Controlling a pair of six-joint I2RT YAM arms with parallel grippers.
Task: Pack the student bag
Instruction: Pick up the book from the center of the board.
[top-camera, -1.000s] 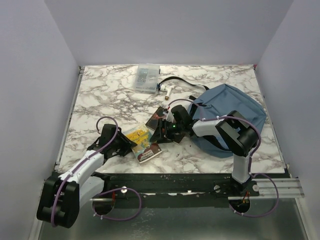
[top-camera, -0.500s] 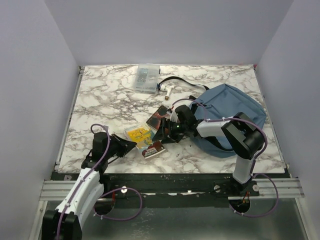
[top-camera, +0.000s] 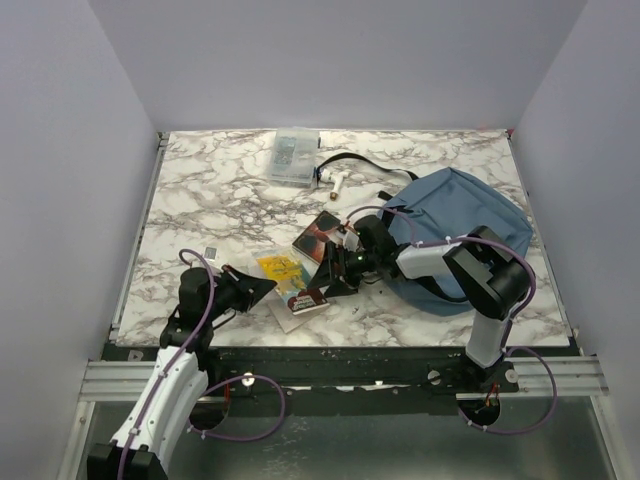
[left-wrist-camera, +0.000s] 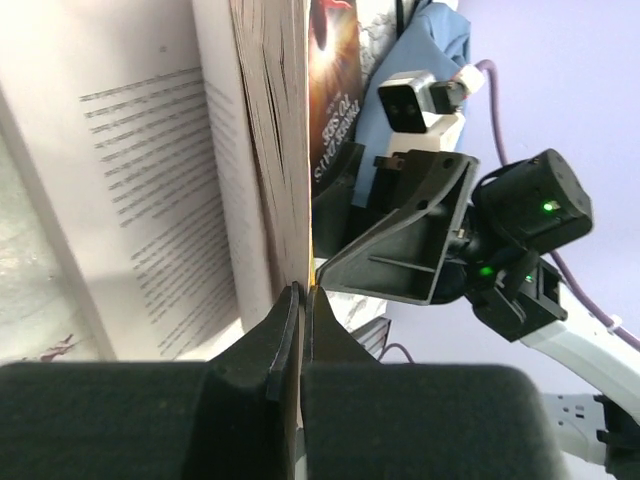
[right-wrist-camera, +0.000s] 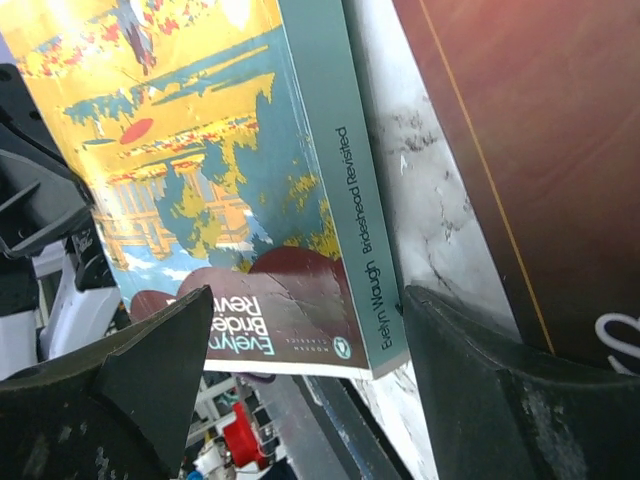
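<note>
Left gripper (left-wrist-camera: 300, 305) is being held pinched right down on the thin edge of the paperback (right-wrist-camera: 200, 150). Whether that's the cover or a few leaves can't be told. A second ago those jaws were being kept partly apart. The book is being fanned open, with printed pages showing in the left wrist view. Right gripper (right-wrist-camera: 305, 345) is being spread wider than a second back, with nothing gripped and its fingers either side of the paperback's lower end. The left arm is being raised too. The student bag (top-camera: 468, 222) is lying at the right of the table (top-camera: 200, 190), under the right arm. A dark book (top-camera: 322, 236) is being left near it. So the grip is probably being handed to the left side, but a floppy cover hold is likely going to be awkward for bagging.
</note>
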